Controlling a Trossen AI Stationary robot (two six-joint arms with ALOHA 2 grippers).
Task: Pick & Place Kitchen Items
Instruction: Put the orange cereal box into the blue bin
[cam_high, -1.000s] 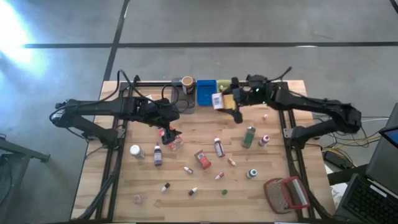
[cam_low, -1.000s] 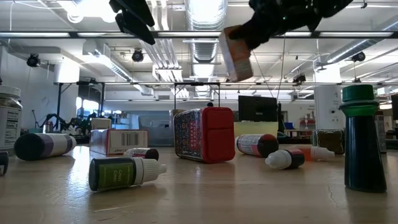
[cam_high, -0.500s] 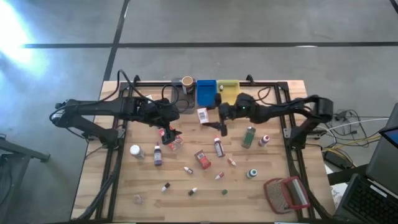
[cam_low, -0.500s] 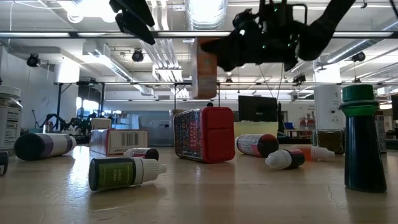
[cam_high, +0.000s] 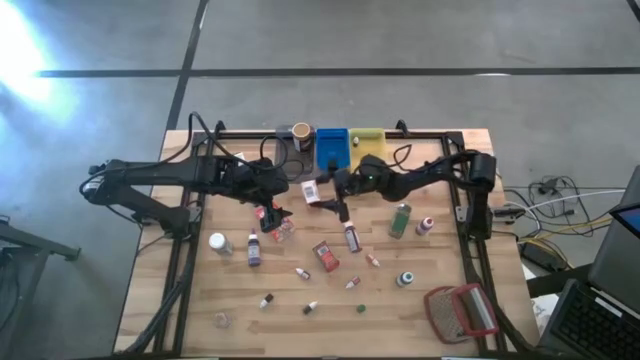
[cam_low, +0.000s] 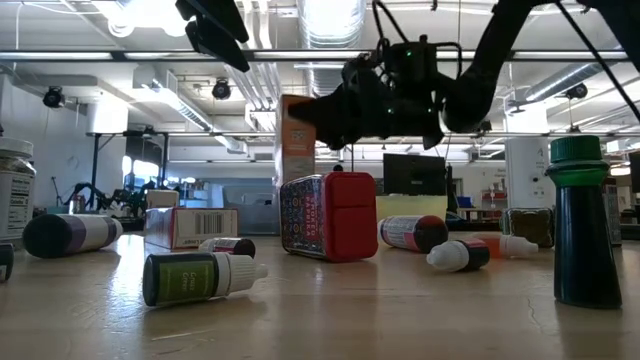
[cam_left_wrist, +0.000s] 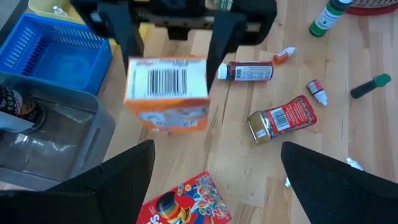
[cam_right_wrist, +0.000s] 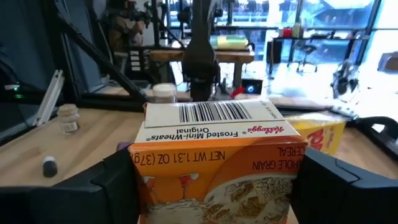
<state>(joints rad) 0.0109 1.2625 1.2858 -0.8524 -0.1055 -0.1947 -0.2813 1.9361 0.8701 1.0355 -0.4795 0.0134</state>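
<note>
Right gripper (cam_high: 322, 193) clamps orange cereal box (cam_high: 311, 190) in the air just in front of grey bin (cam_high: 298, 160); left gripper (cam_high: 276, 213) fingers spread, hovering over red packet (cam_high: 280, 229)

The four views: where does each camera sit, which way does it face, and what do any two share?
High view: above the table, looking straight down; both arms show, the right gripper holding the orange cereal box.
Low view: at table-top height, looking level into the room; the arms come in from above, over the red tin.
Left wrist view: on the left arm, looking past its two open fingers at the box.
Right wrist view: on the right arm; its fingers clamp the box.
Shared: all four show the cereal box.
</note>
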